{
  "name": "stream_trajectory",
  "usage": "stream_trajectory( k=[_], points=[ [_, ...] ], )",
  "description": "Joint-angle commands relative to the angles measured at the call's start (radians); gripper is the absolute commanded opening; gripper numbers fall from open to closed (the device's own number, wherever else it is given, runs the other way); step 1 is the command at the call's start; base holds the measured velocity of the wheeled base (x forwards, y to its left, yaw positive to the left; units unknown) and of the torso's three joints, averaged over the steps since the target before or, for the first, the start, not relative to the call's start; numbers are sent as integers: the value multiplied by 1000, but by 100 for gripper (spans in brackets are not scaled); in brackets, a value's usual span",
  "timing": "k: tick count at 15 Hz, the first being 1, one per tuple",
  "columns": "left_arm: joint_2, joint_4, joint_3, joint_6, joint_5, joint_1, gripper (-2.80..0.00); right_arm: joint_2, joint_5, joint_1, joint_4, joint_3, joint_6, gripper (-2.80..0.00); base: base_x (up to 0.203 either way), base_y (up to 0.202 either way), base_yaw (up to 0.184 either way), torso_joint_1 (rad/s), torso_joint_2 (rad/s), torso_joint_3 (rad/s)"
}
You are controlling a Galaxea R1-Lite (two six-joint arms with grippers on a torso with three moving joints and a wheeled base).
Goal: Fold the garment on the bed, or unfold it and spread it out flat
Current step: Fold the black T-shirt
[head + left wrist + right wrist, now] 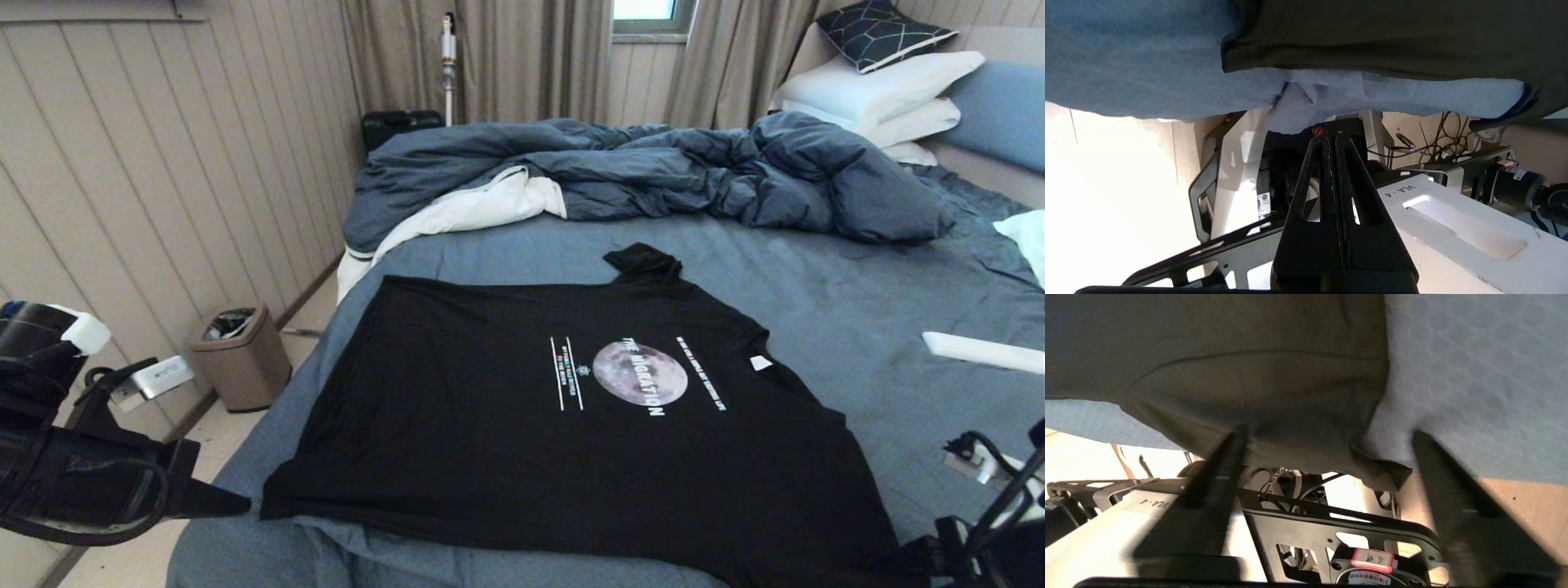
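Note:
The garment (522,425), a black T-shirt with a moon print, lies spread flat, print up, on the bed (857,278), its hem toward the left. One sleeve (645,261) points to the far side. My left gripper (237,505) hangs off the bed's near left corner, shut and empty (1331,136), short of the garment's hem corner (1237,53). In the right wrist view my right gripper (1329,437) stands open at the bed's front edge. A corner of the garment (1384,473) droops between its fingers (1229,457), untouched. My right arm (996,506) shows at the near right.
A rumpled dark blue duvet (653,163) with white lining fills the far side of the bed. White pillows (890,90) lie at the far right. A brown waste bin (241,355) stands on the floor by the panelled wall. A white flat object (980,351) lies on the sheet.

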Motion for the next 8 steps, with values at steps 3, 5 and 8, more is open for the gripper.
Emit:
stream_trajectory(
  k=[3, 5, 8],
  points=[
    [11, -2, 0, -1, -4, 0, -280, 31, 9, 42, -4, 5, 4, -280, 0, 0, 0, 0, 0, 0],
    [13, -2, 0, -1, -3, 0, -280, 21, 18, 48, -4, 1, 5, -280, 0, 0, 0, 0, 0, 0],
    [14, -13, 1, -4, -6, 0, -280, 0, 18, 34, -5, -12, 4, -280, 0, 0, 0, 0, 0, 0]
  ],
)
